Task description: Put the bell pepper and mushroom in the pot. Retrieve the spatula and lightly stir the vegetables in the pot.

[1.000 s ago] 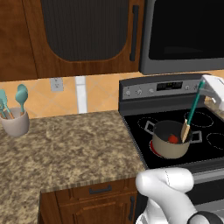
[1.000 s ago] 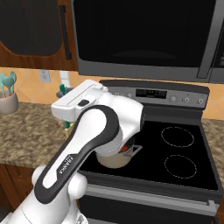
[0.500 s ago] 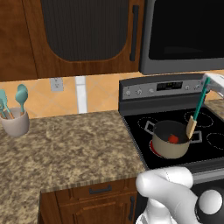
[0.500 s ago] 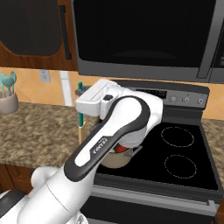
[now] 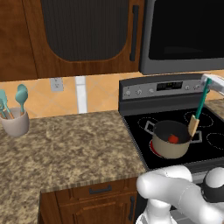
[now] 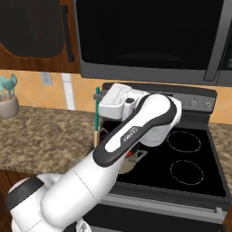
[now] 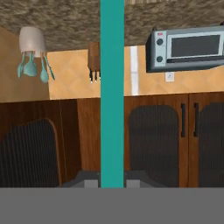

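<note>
The beige pot [image 5: 169, 146] stands on the stove's front left burner with the red bell pepper [image 5: 173, 139] inside it. My gripper [image 5: 208, 82] is shut on the top of the spatula's teal handle [image 5: 201, 103]. The tan blade [image 5: 193, 126] hangs by the pot's right rim. From the right base view my arm covers most of the pot, and the spatula [image 6: 96, 115] hangs from the gripper [image 6: 97, 94] just left of the hand. In the hand view the spatula's handle [image 7: 112, 87] rises straight between the fingertips of the gripper [image 7: 112, 183]. The mushroom is hidden.
A beige utensil cup [image 5: 15, 121] with teal spoons sits at the far left of the granite counter [image 5: 74, 148]. The black stovetop [image 6: 195, 156] has bare burners on its right side. A microwave [image 5: 183, 37] hangs over the stove, and dark wood cabinets [image 5: 83, 35] hang left of it.
The gripper has carried the spatula sideways to the right; its blade went from inside the pot to the right rim. The pot and pepper have stayed put.
</note>
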